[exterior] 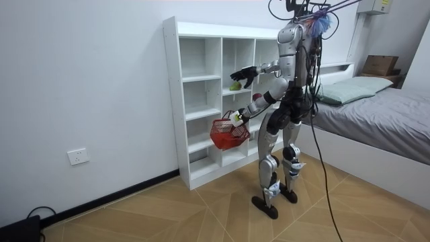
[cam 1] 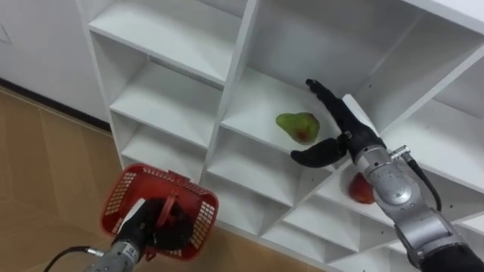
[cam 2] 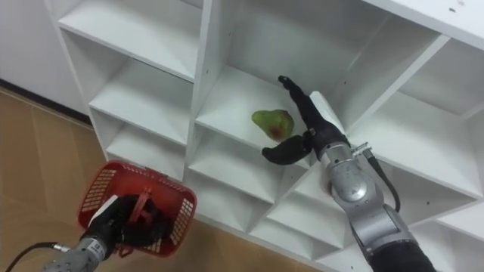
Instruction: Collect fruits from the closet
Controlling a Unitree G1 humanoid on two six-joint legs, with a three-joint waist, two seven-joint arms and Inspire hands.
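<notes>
Right hand point(cam 1: 345, 125): fingers spread wide, bracketing the pear point(cam 1: 297, 126) but not yet closed on it. The pear sits on a closet point(cam 1: 227, 75) shelf, near the shelf's middle. Left hand point(cam 1: 155, 227): fingers curled round the handle of the red basket point(cam 1: 121, 198); no fruit seen inside. A red fruit point(cam 1: 361, 189) lies one shelf lower. Judged: collection barely begun.

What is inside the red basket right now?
No fruit shows on the bare mesh of the red basket. The left hand, curled round the handle, covers the middle, so anything beneath it is hidden.
</notes>
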